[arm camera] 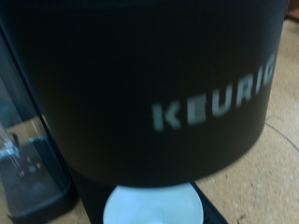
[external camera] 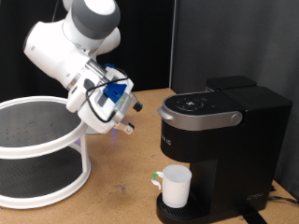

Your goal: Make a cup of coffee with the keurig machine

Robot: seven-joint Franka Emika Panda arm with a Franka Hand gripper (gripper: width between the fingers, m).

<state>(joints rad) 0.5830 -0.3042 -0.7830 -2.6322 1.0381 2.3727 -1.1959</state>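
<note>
The black keurig machine (external camera: 220, 140) stands at the exterior view's right, its lid down. The white cup (external camera: 175, 184) sits on the drip base under the brew head, a green mark on its handle. My gripper (external camera: 131, 126) hangs in the air to the exterior view's left of the brew head, a short gap from it, fingers pointing toward the machine; nothing shows between them. In the wrist view the brew head fills the picture with its KEURIG lettering (arm camera: 210, 98), and the cup's rim (arm camera: 152, 207) shows below. The fingers do not show in the wrist view.
A white two-tier round rack (external camera: 37, 149) stands at the exterior view's left on the wooden table (external camera: 121, 177). A black curtain hangs behind. The machine's water tank (arm camera: 23, 159) shows at the wrist view's edge.
</note>
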